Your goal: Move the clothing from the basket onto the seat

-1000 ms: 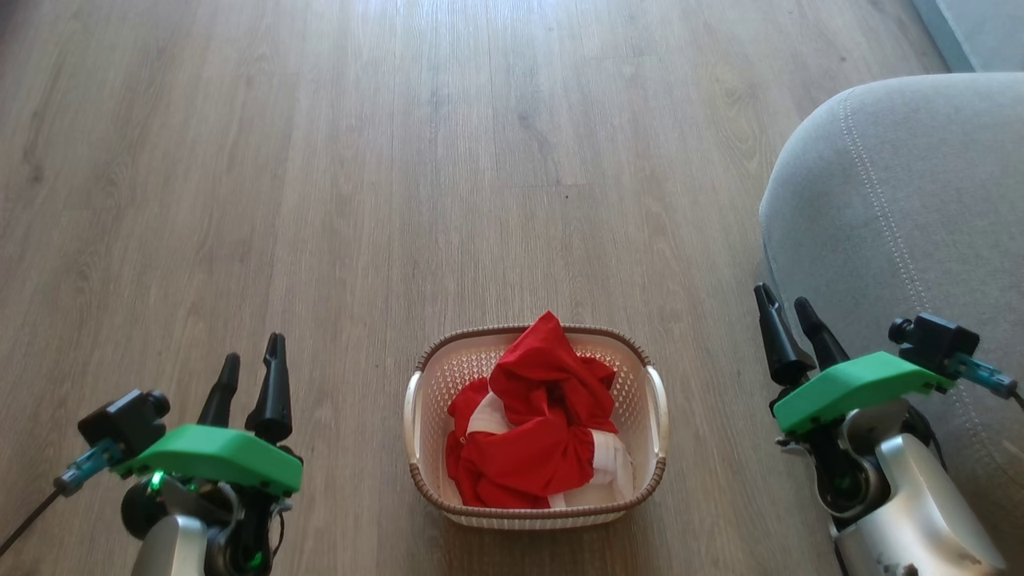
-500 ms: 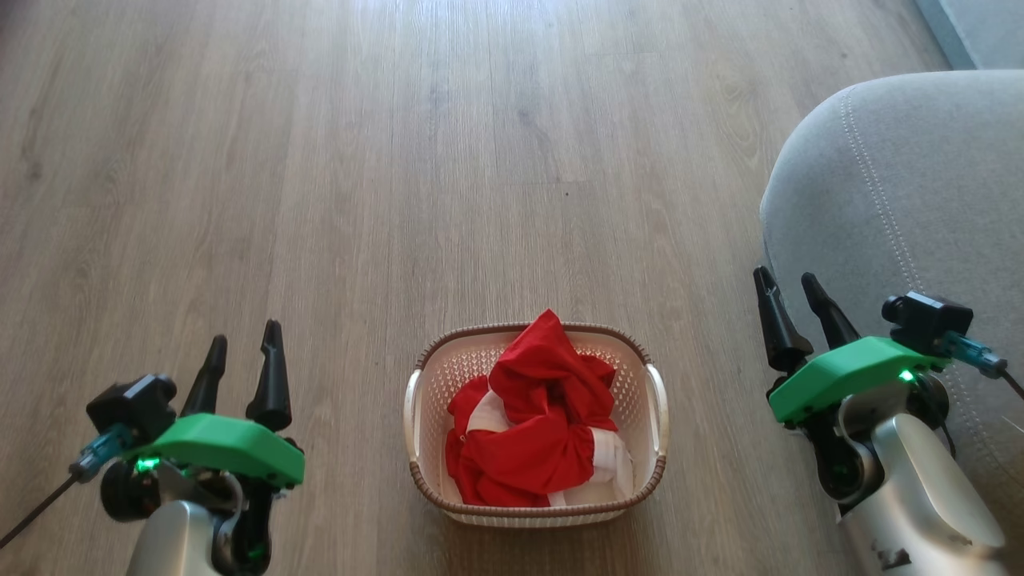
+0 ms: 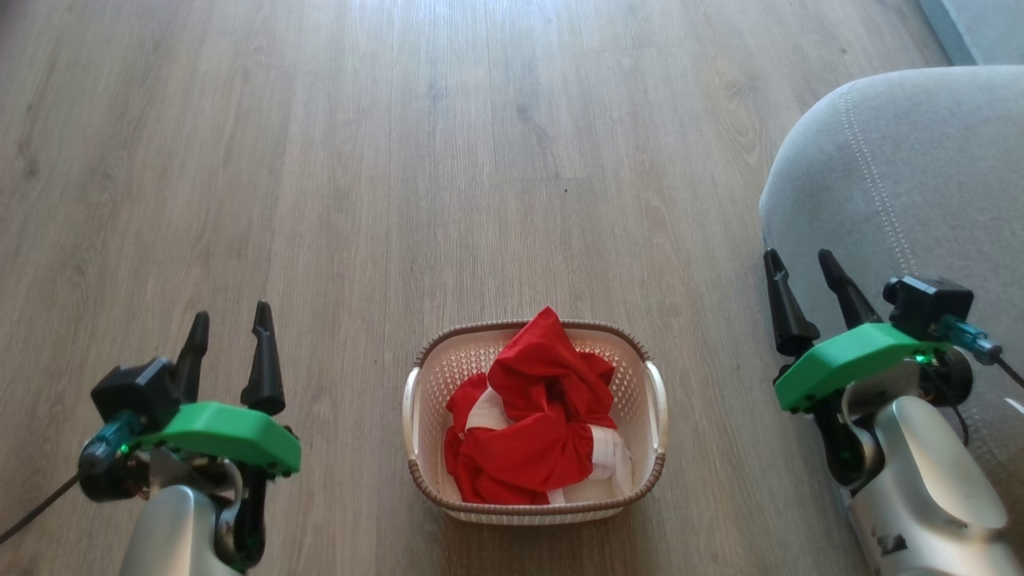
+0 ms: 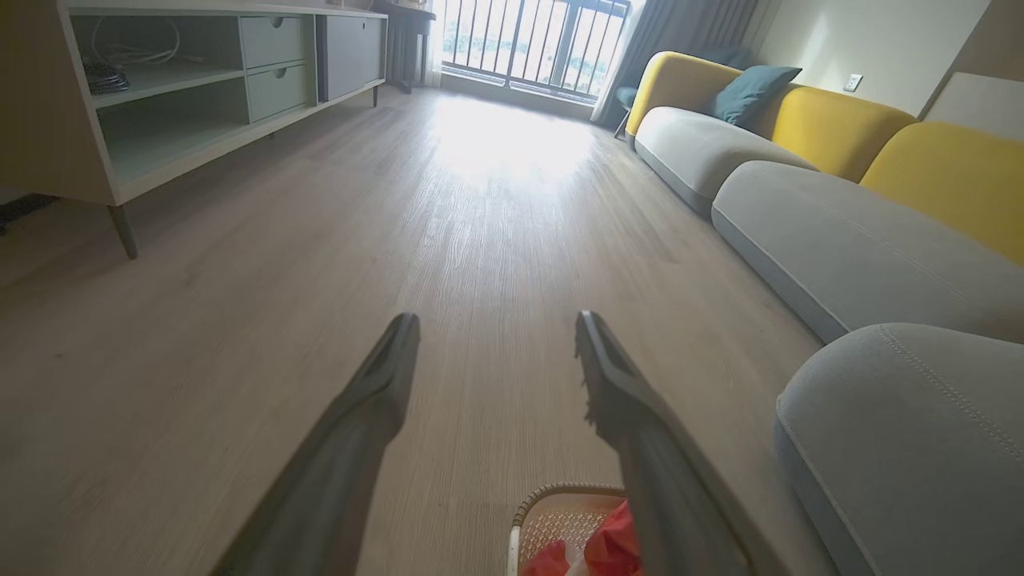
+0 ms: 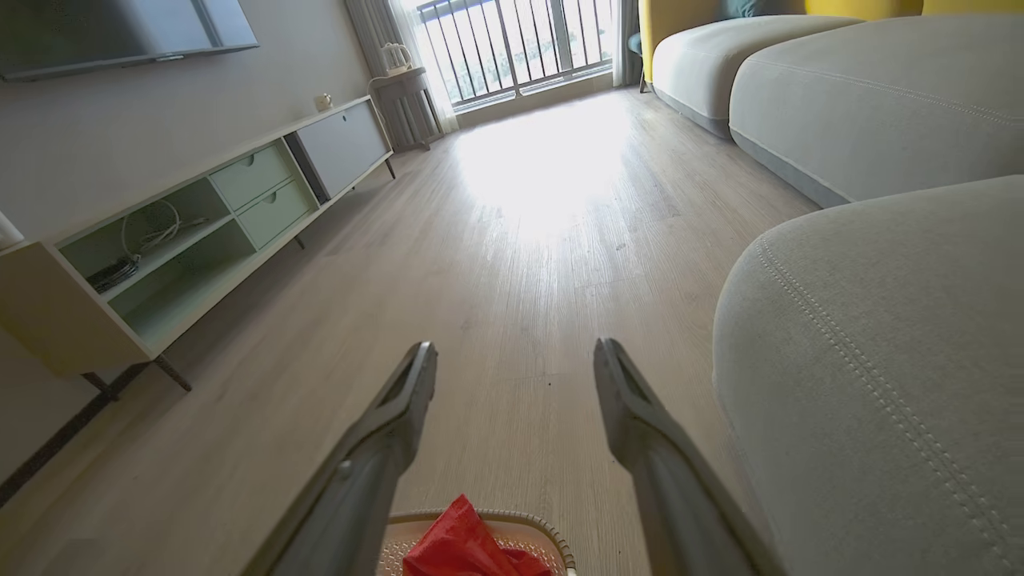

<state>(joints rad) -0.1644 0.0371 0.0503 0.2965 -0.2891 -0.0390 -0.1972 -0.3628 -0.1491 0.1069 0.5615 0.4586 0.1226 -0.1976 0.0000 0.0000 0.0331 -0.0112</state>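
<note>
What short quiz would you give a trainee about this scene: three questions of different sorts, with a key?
1. True or false: the soft red and white fabric clothing lies inside the small cream plastic basket with a brown rim.
2. On which side of the basket does the large grey upholstered seat stand? A. the robot's left B. the robot's right
3. Fill in: the left gripper and the right gripper are both ____ and hold nothing.
Key: 1 true; 2 B; 3 open.
</note>
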